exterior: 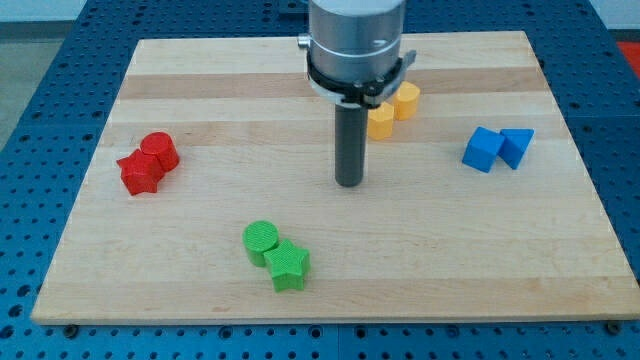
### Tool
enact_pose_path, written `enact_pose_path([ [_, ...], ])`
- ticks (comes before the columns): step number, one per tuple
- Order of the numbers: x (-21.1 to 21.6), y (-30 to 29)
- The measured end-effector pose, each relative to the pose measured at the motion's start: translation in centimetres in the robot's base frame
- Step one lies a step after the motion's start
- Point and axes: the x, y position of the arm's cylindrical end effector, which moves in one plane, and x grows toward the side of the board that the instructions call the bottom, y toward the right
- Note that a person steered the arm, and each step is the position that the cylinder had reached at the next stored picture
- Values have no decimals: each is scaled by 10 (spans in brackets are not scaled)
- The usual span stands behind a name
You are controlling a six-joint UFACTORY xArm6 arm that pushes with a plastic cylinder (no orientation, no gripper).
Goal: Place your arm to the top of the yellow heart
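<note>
Two yellow blocks sit near the view's top centre-right, touching. One yellow block point(381, 121) is partly hidden behind the rod, the other point(406, 100) lies up and right of it. I cannot tell which is the heart. My tip point(348, 183) rests on the board below and left of the yellow pair, apart from them.
A red cylinder point(159, 150) and red star point(139, 173) touch at the view's left. A green cylinder point(261, 241) and green star point(288, 265) touch at the bottom centre. A blue cube point(483, 149) and blue triangle point(517, 146) touch at the right. The wooden board point(200, 100) ends at blue pegboard.
</note>
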Motion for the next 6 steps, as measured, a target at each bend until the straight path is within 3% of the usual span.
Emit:
enact_pose_path([
  [2,-161,-42],
  [3,-190,-7],
  [4,-188,80],
  [6,-169,113],
])
